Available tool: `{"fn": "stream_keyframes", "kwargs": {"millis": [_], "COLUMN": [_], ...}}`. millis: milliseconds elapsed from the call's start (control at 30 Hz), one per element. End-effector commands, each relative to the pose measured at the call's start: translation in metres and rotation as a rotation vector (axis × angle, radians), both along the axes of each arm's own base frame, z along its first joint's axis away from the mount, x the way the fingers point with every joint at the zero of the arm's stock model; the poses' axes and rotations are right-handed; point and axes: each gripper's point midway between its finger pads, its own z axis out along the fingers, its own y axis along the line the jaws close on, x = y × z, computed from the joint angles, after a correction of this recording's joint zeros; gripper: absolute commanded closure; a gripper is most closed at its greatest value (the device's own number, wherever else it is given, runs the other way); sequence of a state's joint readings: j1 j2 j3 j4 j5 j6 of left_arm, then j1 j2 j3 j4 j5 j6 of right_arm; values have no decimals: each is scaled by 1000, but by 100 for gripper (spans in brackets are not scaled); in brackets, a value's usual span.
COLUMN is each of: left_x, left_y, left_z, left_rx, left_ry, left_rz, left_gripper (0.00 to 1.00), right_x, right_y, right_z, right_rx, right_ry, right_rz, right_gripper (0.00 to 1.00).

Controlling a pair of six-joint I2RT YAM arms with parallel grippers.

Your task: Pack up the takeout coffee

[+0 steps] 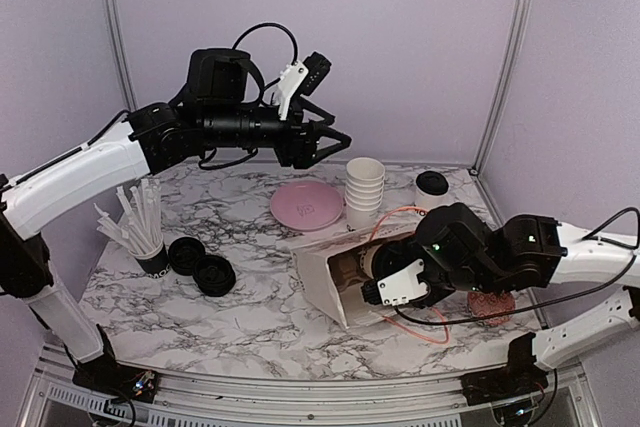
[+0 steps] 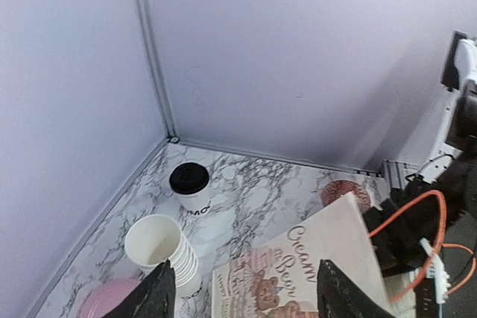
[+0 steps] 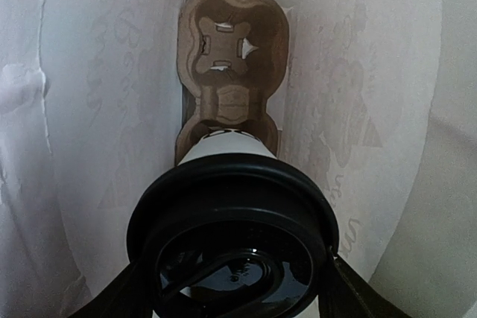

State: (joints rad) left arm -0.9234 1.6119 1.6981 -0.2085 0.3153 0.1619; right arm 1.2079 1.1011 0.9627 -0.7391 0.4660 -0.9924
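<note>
Coffee cup sits gripped by right end effector inside bag.

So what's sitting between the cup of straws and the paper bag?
Two black lids, side by side, nearer the straw cup than the bag. The top view shows them.

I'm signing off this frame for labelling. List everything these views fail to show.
- Right wrist view: whether the lidded cup's base sits in the cardboard tray; the cup covers it.
- Top view: the right pincer, buried inside the paper bag.
- Left wrist view: the lettering on the far cup, too small to read.
</note>
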Motion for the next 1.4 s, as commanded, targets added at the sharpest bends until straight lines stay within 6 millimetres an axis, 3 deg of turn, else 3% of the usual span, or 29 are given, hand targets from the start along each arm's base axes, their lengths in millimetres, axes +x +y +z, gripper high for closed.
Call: {"fn": "stream_keyframes", "kwargs": {"millis": [0,133,267,633,967,1367], "left_x": [81,116,120,118,113,110], "left_y": [14,17,10,-8,-10,-13], "left_z": [-66,-130,-176,-239,-265,-271], "left_rx": [61,110,156,212,244,250], "left_ry": [222,395,507,656,721,742], "left_rz": [203,279,259,208,194,180], "left_gripper": [36,40,41,42,42,42], "right_x": [8,14,22,31,41,48], "right_y": [11,11,9,12,12,11], "right_z": [8,5,0,-11,-19,-29], "right_rx": [45,47,44,60,62,54], "right_ry": [-27,-21,-3,24,30,29], "right_rz": [-17,-34,-62,-81,-100,-105], "right_gripper": [48,48,48,49,49,50]}}
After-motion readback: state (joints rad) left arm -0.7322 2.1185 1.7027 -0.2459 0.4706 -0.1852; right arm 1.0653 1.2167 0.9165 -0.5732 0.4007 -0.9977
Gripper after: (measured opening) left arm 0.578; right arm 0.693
